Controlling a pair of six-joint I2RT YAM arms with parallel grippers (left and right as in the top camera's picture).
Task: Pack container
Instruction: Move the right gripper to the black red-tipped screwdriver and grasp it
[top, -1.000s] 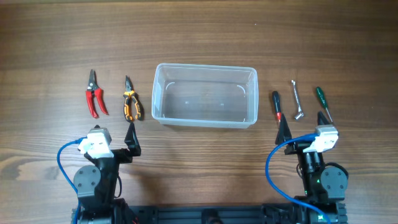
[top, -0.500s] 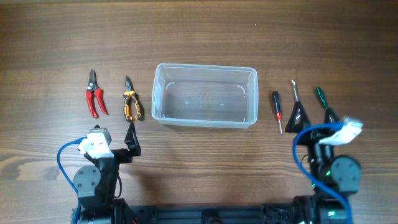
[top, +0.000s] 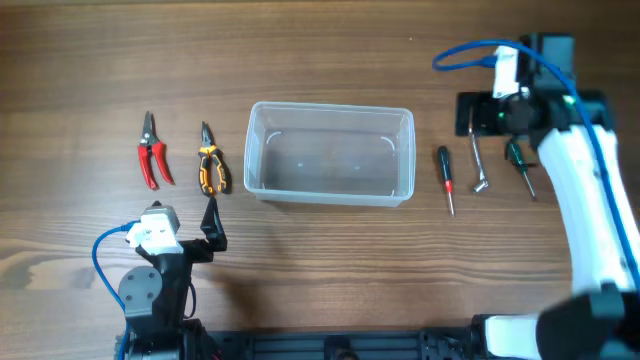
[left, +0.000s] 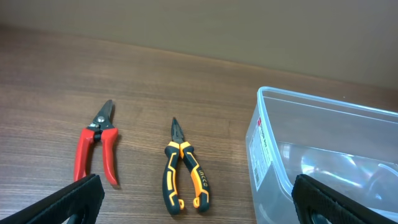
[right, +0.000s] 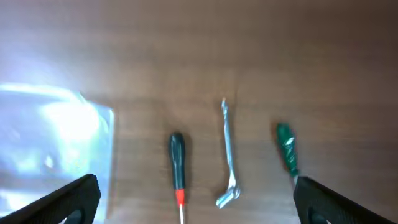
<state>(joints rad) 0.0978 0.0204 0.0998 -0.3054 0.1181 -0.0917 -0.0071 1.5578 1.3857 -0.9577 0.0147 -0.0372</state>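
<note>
The clear container stands empty in the middle of the table; it also shows in the left wrist view and, blurred, in the right wrist view. Left of it lie red pruners and orange pliers. Right of it lie a black-and-red screwdriver, a silver wrench and a green screwdriver. My left gripper is open and empty, near the pliers' handles. My right gripper is open and empty, raised above the right-hand tools.
The wooden table runs on behind the container. The right arm reaches over the right side of the table. Blue cables loop from both wrists.
The right arm has swung up and away from the front edge, past the right-hand tools to their far side. The left arm and all tools have not moved.
</note>
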